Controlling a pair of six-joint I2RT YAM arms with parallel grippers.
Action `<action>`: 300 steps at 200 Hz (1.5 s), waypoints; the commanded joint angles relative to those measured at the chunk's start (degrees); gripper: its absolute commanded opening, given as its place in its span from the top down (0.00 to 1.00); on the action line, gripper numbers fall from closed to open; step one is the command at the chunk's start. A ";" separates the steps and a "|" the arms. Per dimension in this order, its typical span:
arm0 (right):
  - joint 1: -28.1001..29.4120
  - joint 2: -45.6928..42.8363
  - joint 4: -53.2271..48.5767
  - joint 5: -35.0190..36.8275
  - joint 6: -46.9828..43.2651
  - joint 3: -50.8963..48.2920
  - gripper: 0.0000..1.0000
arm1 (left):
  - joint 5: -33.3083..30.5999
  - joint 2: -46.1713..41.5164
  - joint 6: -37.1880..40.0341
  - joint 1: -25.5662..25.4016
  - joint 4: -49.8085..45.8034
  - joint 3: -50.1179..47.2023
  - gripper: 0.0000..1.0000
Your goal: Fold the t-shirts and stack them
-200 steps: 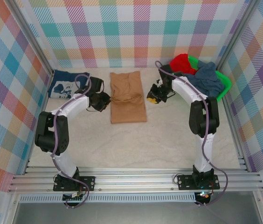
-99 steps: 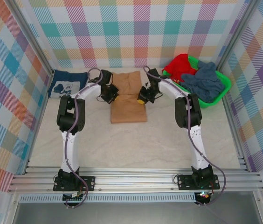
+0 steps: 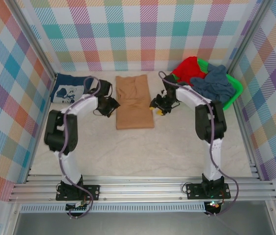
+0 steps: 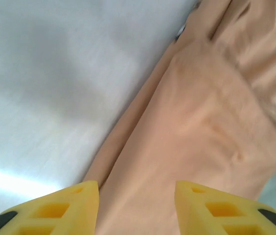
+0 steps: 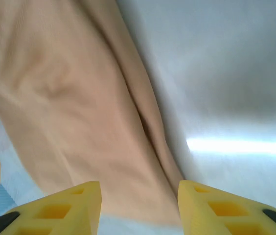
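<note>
tan shirt (image 3: 134, 101): folded into a long strip, another fold likely due | navy shirt (image 3: 70, 89): folded, well left of tan shirt, unstacked | left claw (image 3: 112, 105): at tan shirt's left edge, parted, empty | right claw (image 3: 156, 106): at its right edge, parted, empty | green basket (image 3: 235, 89): right of tan shirt, holding heaped red garment (image 3: 189, 67) and grey-blue garment (image 3: 214, 84), unfolded

The tan-orange t-shirt (image 3: 134, 102) was plain, with no print showing. The navy t-shirt (image 3: 70, 90) carried a white graphic. The basket (image 3: 235, 93) was bright green, with a red cloth (image 3: 191, 67) and a grey-blue cloth (image 3: 215, 83) in it. The table (image 3: 152, 152) was off-white and faintly marbled. The walls (image 3: 143, 34) wore a pastel plaid of teal, pink, orange, yellow and purple. The left gripper (image 4: 137, 193) and right gripper (image 5: 139, 193) had yellow fingers; the left arm (image 3: 77, 107) and right arm (image 3: 196, 98) were white with black joints
</note>
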 commanded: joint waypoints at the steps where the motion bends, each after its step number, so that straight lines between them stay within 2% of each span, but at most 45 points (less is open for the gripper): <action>1: 1.25 -4.66 3.68 -2.29 -0.91 -8.31 0.53 | 2.85 -6.04 -1.66 -2.25 5.97 -9.38 0.54; 15: 2.44 -5.79 5.57 -3.17 -0.57 -11.69 0.51 | 5.07 -6.96 -3.11 -3.11 9.63 -14.34 0.54; 45: 3.20 -3.88 6.31 -3.14 -0.36 -13.38 0.51 | 5.19 -5.64 -3.34 -4.30 11.50 -17.42 0.55; 80: 3.59 -0.78 5.37 -3.90 -1.11 -11.40 0.54 | 5.15 -2.50 -3.04 -5.10 11.16 -16.31 0.56; 101: 3.97 0.26 5.23 -3.50 -0.28 -11.14 0.61 | 4.46 -0.88 -2.44 -5.37 10.64 -14.94 0.62; 128: 4.01 0.95 7.00 -2.86 0.68 -11.80 0.70 | 4.17 1.12 -2.33 -5.44 12.14 -14.06 0.82; 139: 4.12 1.22 7.46 -2.44 0.44 -11.38 0.74 | 3.82 1.51 -2.34 -5.54 12.07 -13.65 0.87; 171: 4.45 1.71 7.17 -1.84 -0.61 -9.36 0.96 | 3.16 0.78 -2.00 -6.07 11.96 -13.18 0.97; 180: 4.66 0.53 7.41 -1.83 -0.63 -9.88 1.00 | 3.11 0.41 -1.40 -6.25 11.11 -12.82 0.98; 203: 5.24 -4.02 7.50 -1.62 -0.81 -13.36 1.00 | 2.94 -1.66 0.28 -7.14 8.95 -12.79 1.00; 241: 6.95 -13.86 5.48 -2.89 -2.68 -24.65 1.00 | 3.17 -8.60 2.27 -9.29 3.61 -16.44 1.00; 269: 9.83 -22.41 2.79 -5.11 -3.01 -34.35 1.00 | 6.10 -17.06 1.56 -13.28 0.66 -24.09 1.00; 300: 14.13 -33.19 -3.05 -7.00 -1.41 -43.89 1.00 | 8.47 -28.68 -0.24 -20.71 -3.93 -31.48 1.00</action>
